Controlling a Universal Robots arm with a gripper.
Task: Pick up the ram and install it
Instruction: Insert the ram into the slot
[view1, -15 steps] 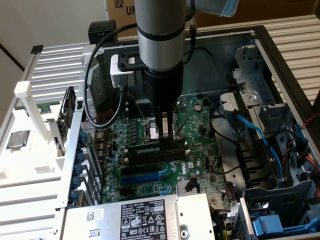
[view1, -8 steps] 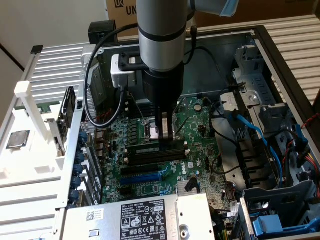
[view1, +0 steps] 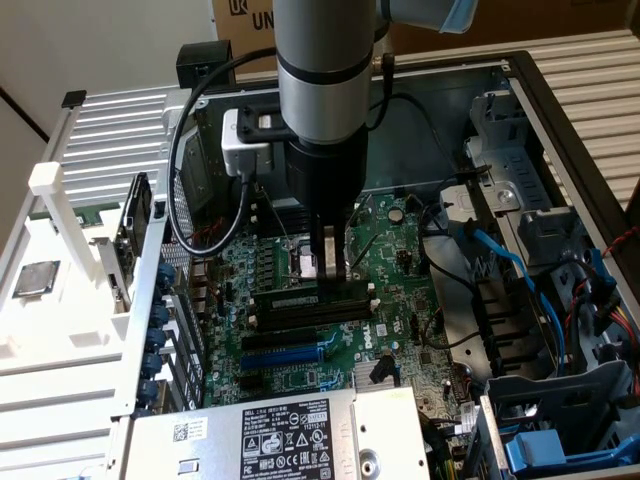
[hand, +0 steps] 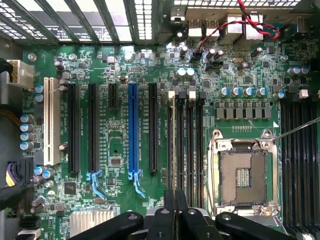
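Ram (hand: 173, 145), apparently the pale thin strip seen edge-on in the wrist view, running out from the fingertips along one of the black memory slots (hand: 190, 145); hard to tell apart from the slot itself. End effector (hand: 174, 196) clenched, fingers (hand: 169, 200) pressed nearly together on that strip. In the exterior view, lowered straight down from the grey arm (view1: 325, 70) onto the motherboard (view1: 400, 250), tips at the slot bank with white end clips, just in front of the open CPU socket (hand: 245, 172). Strip lined up lengthwise with the slot; seated or just above it, cannot tell. Blue expansion slot (hand: 132, 130) and black ones side by side, well apart from the grip. Red wires (hand: 250, 22) looped near the rear ports. Outside the case (view1: 450, 95), at the exterior view's left, white rack (view1: 50, 190) with a square silver chip (view1: 35, 278) lying flat and a dark board (view1: 135, 225) standing on edge. Power supply (view1: 290, 435) with a black label along the near edge; blue cables (view1: 525, 270) at the exterior view's right.
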